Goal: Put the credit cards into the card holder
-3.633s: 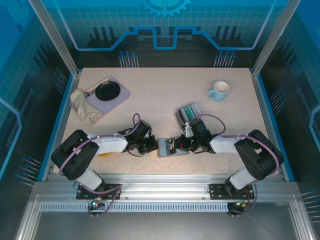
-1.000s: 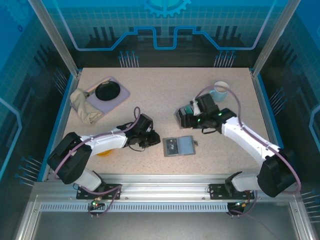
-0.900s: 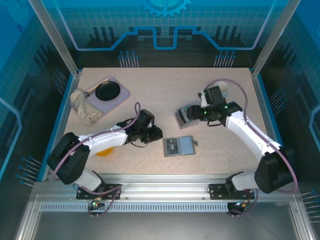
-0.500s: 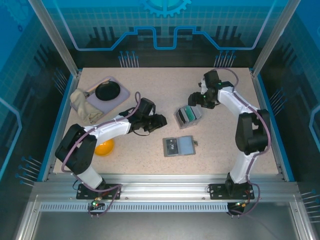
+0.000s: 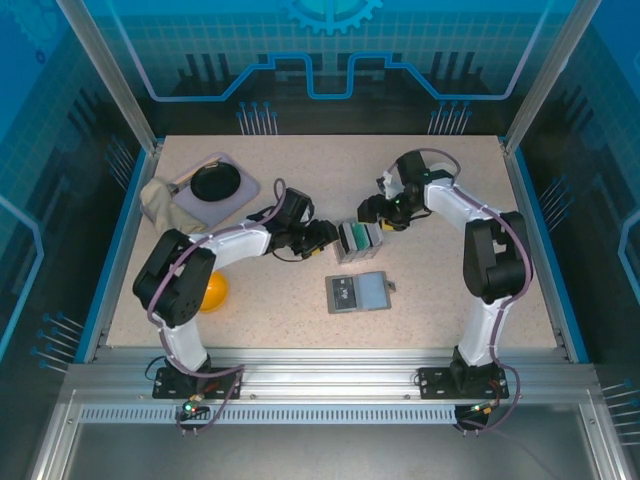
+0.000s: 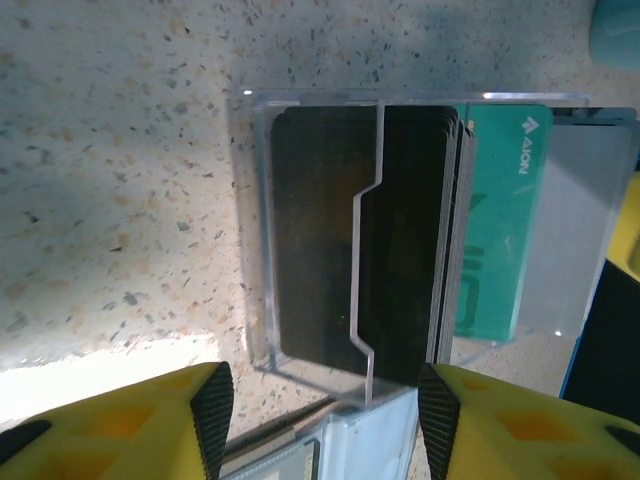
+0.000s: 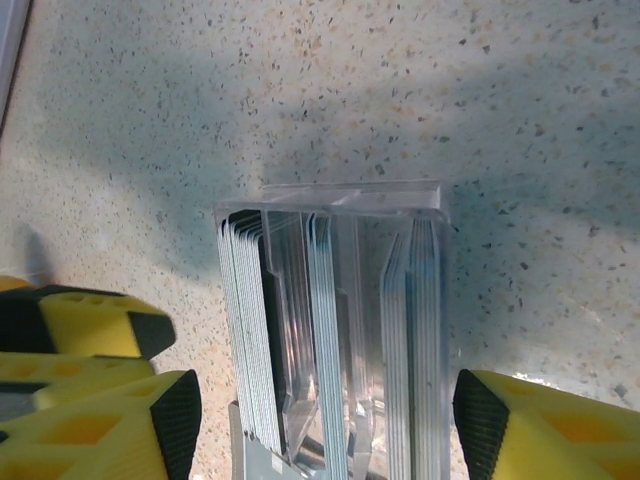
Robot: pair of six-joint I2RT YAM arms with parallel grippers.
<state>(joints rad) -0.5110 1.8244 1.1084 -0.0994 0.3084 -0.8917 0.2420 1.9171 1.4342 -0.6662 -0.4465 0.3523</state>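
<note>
The credit cards (image 5: 352,237) stand on edge in a clear slotted box (image 5: 360,243) at mid-table. The left wrist view shows a dark stack and one teal card (image 6: 500,230); in the right wrist view the cards (image 7: 250,330) appear edge-on. The grey card holder (image 5: 358,293) lies open and flat just in front of the box, and its pale edge (image 6: 370,450) sits below the box. My left gripper (image 5: 324,238) (image 6: 325,420) is open at the box's left end. My right gripper (image 5: 372,213) (image 7: 325,430) is open at its far right side, jaws wider than the box, holding nothing.
A lilac tray (image 5: 240,195) with a black pan and a beige cloth (image 5: 160,205) sit at the back left. A yellow round object (image 5: 212,292) lies front left beside the left arm. A yellow finger of the left gripper (image 7: 70,330) shows beside the box.
Both arms swung in to the clear box from either side. The left gripper opened. The box slid a little left and nearer to the card holder.
</note>
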